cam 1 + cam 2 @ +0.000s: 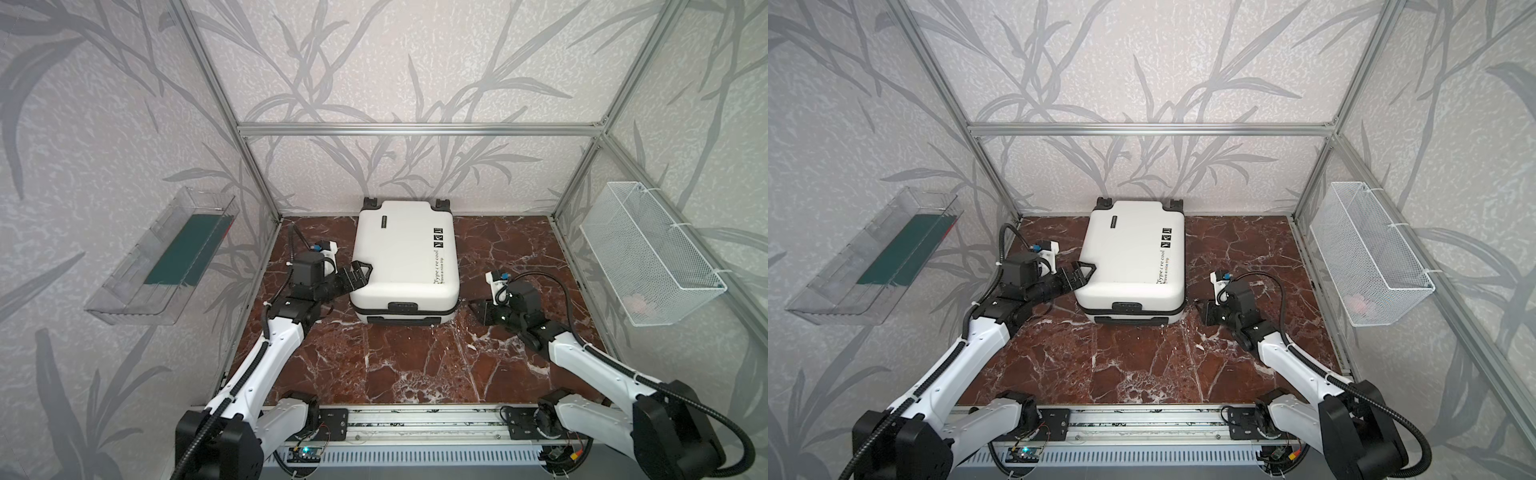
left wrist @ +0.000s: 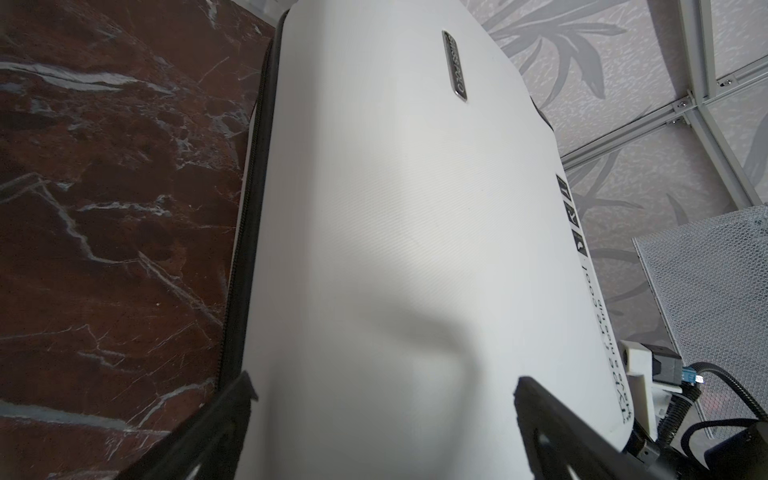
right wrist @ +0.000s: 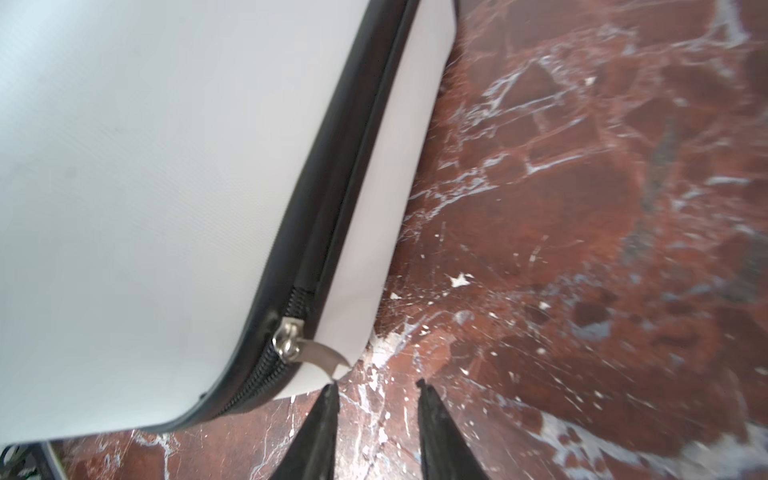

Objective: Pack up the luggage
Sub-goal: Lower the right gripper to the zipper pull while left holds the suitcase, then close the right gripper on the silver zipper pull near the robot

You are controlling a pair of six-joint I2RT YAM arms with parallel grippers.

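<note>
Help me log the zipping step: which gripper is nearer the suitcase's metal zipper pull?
Right. The right gripper has its tips just short of the zipper pull at a corner of the luggage; the left gripper is open over the luggage's opposite side.

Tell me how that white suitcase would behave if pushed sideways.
The luggage lies flat on its broad side, so it would probably slide over the table rather than roll or tip. Smooth and hard, it looks stiff, likely slippery to pinch.
</note>
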